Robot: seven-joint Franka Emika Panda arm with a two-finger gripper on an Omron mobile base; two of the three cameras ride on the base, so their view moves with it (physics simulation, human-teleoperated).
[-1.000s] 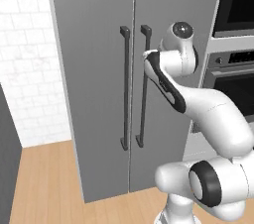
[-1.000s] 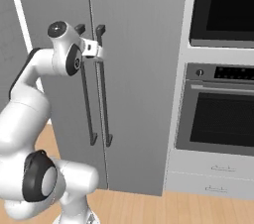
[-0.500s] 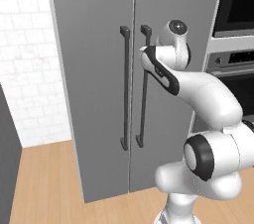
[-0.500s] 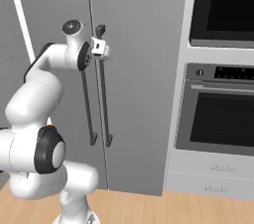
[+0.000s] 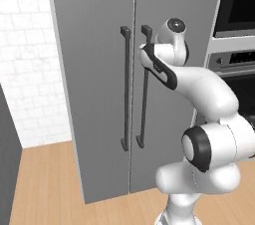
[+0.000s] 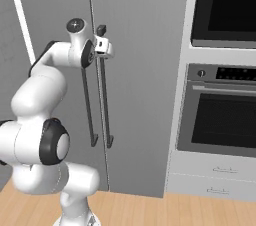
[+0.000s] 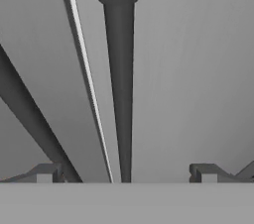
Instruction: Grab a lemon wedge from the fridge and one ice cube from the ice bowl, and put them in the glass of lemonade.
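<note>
Nearest the base cameras, the white arm is seen bent forward at chest height. At its end, the gripper [image 7: 126, 172] is held wide apart and grasps nothing. In the hand view, one fingertip [image 7: 47, 172] is seen to the left of a dark vertical bar and the other to the right, so the bar is bracketed but not touched.

That bar is the right door handle [image 5: 144, 87] of the fridge [image 5: 94, 69], a tall brushed-grey cabinet with both doors closed. The gripper is just short of the handle's upper part. The left door handle [image 5: 125, 87] is seen just beside it, across the seam between the doors.

Farther right, a black-fronted oven stack [image 6: 222, 100] is set into pale cabinetry.

The lemon wedge is judged to be inside the shut fridge; this cannot be confirmed.

The step in hand is judged to be opening the fridge. Next, the fingers would need to be closed on the handle and the door drawn outward in an arc.
</note>
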